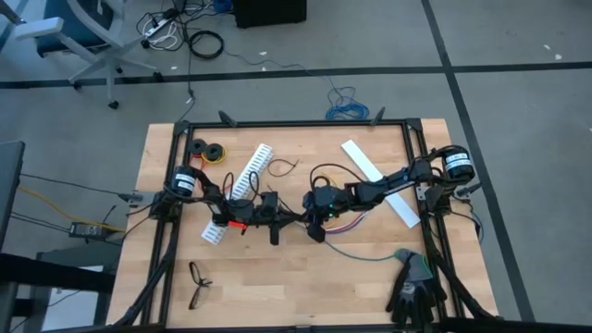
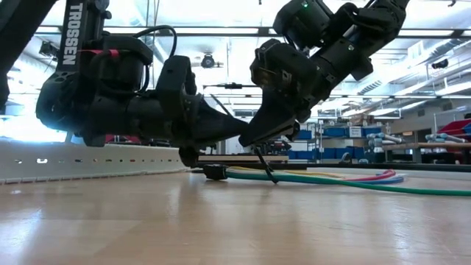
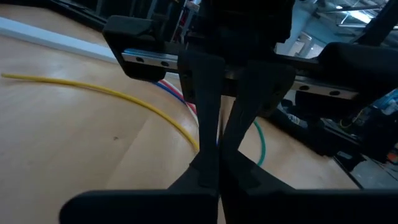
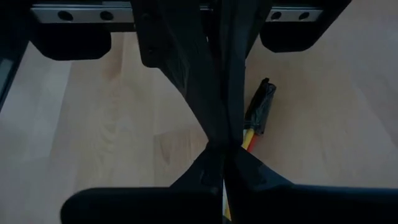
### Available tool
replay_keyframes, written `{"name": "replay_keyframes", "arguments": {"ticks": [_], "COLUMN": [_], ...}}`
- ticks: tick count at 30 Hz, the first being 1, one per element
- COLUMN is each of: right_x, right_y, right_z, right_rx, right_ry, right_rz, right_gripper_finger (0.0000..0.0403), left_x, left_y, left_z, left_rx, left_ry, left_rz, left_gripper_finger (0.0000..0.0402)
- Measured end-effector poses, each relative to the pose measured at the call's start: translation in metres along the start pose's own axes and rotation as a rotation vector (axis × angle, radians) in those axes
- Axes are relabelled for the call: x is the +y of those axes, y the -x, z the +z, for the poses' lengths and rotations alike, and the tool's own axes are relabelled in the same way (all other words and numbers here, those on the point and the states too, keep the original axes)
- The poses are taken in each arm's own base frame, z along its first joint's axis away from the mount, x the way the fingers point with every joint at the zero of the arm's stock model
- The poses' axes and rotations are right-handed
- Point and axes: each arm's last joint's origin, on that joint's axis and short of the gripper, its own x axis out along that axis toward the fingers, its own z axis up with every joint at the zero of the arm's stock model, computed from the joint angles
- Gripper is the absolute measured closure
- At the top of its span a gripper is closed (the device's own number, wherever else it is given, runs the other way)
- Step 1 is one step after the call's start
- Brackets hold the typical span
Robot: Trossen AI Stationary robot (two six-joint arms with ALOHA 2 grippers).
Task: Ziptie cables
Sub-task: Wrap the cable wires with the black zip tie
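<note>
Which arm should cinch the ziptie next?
Probably the right. The right gripper sits low at the cables, shut by the taped end. The left gripper meets it mid-table.

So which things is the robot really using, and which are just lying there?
For the job:
- cables
- left gripper and right gripper, which meet mid-table at the cables

Just lying about:
- white slotted strip
- flat white strip
- looped black zip ties
- black gloves
- tape rolls

"TROSSEN" — white lettering on left arm (image 2: 76,33)
</note>
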Motion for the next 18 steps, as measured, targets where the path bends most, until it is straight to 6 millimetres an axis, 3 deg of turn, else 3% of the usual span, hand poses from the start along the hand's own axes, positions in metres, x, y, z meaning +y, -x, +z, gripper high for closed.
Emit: {"name": "replay_keyframes", "arguments": {"ticks": [18], "right_x": [0.0017], "right_y": [-0.0001], "right_z": [-0.0005], "right_rx": [-0.001], "right_ry": [0.013], "right_rz": [0.003], "right_gripper_finger": [0.0403], "left_x": [0.0001], "left_y": [-0.0002], "left_z": [0.0002], "left_rx": [-0.005], "left_ry": [0.001], "left_rz": [0.009], "left_gripper_finger": [0.0401]}}
